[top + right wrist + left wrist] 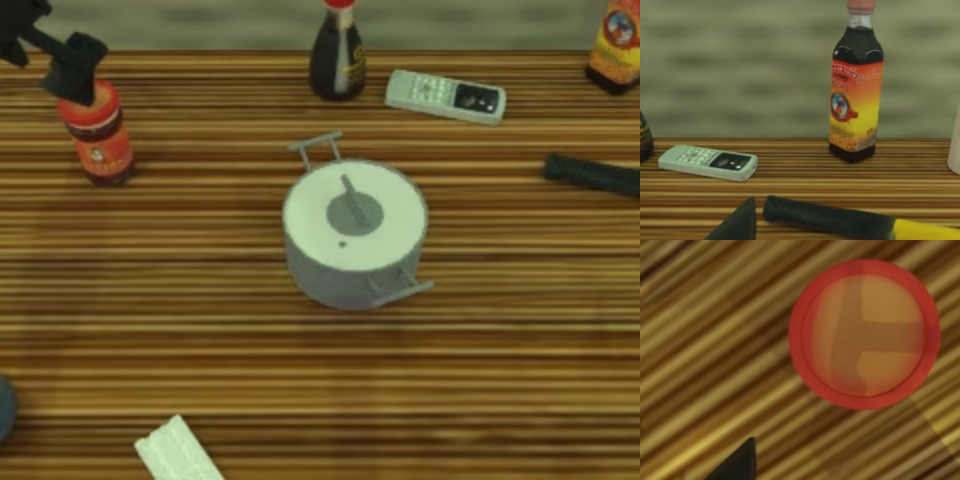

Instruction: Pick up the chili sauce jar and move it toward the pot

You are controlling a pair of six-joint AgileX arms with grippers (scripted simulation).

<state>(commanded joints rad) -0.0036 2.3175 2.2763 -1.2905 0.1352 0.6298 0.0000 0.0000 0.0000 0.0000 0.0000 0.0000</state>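
The chili sauce jar (97, 135), with its red-orange lid and orange-red label, stands upright on the table at the far left. My left gripper (75, 62) hovers open just above its lid and grips nothing. In the left wrist view the round red lid (864, 335) shows from straight above, off to one side of the one dark fingertip (740, 464) in sight. The grey pot (355, 238), with a white lid, a grey knob and two bar handles, sits at the table's centre. My right gripper (782, 222) is parked beyond the right edge and open.
A dark soy-sauce bottle (337, 52) and a white remote (445, 97) lie behind the pot. A yellow-labelled bottle (615, 45) stands at the back right. A black tool handle (590, 175) lies at the right edge, and a white object (178, 455) at the front left.
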